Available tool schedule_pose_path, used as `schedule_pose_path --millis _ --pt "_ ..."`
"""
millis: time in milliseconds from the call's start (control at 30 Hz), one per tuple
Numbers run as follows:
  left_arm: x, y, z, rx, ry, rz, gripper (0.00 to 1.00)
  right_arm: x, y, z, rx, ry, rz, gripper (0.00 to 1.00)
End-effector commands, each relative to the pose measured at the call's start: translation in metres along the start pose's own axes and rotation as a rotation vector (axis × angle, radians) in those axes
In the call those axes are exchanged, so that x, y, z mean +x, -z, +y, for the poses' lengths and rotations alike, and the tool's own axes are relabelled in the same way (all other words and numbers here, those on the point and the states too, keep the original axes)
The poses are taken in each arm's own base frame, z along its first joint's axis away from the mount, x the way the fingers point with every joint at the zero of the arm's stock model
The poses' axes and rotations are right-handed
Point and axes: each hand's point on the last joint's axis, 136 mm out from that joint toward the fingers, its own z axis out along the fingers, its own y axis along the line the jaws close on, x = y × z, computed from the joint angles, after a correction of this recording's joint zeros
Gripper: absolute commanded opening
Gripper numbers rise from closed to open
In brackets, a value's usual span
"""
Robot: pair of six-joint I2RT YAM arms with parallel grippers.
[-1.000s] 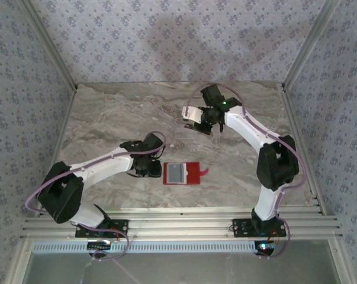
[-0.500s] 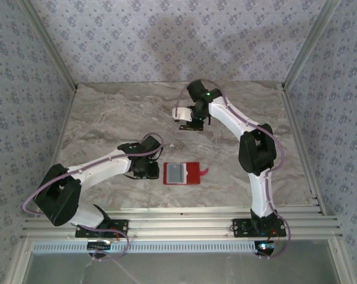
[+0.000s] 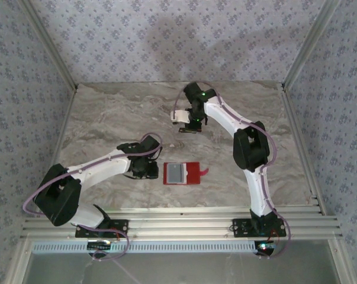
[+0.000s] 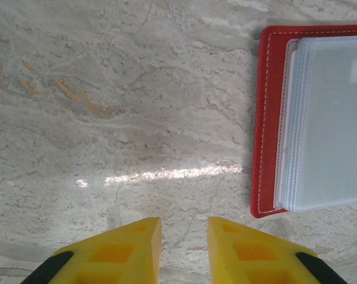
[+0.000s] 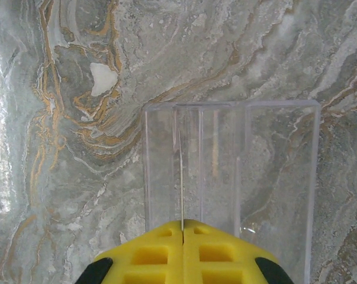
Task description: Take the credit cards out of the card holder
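card holder [image 3: 182,173] lies on the marble table [image 3: 107,118], window up. left gripper [image 4: 184,235] sits just beside it, fingers slightly apart, empty. right gripper [image 5: 183,228], fingers pressed together, hovers at a clear tray [image 5: 279,177] farther back.

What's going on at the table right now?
The right end effector is shut on a thin card, holding it at the far part of the table. The red card holder lies open nearer the front. The left end effector sits open beside its edge, holding nothing.
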Motion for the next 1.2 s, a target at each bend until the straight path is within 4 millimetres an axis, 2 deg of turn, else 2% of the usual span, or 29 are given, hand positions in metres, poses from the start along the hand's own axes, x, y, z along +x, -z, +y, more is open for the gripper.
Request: schedule_pose_path --millis 0,400,433,500,600,667,900,1167 --pt "0.001 0.003 0.003 0.0 0.016 -0.007 0.28 0.007 -0.003 0.017 -0.084 0.095 0.04 0.0" --pt "0.001 0.004 0.0 0.01 0.019 0.001 0.28 0.013 -0.014 0.029 -0.14 0.09 0.069 0.0" --pt "0.001 0.004 0.0 0.009 0.018 0.004 0.28 0.011 -0.014 0.028 -0.135 0.092 0.065 0.01" --pt "0.001 0.004 0.0 0.01 0.018 0.003 0.28 0.009 -0.016 0.026 -0.127 0.096 0.063 0.09" --pt "0.0 0.005 0.0 0.013 0.021 0.002 0.28 0.009 -0.016 0.018 -0.091 0.102 0.068 0.21" --pt "0.0 0.006 -0.001 0.014 0.021 -0.001 0.28 0.009 -0.015 0.01 -0.057 0.105 0.068 0.23" --pt "-0.001 0.006 -0.001 0.014 0.018 -0.002 0.28 0.003 -0.001 -0.007 0.028 0.109 0.048 0.25" --pt "-0.002 0.006 -0.001 0.011 0.017 0.0 0.28 -0.001 0.011 -0.037 0.221 0.133 0.06 0.25"
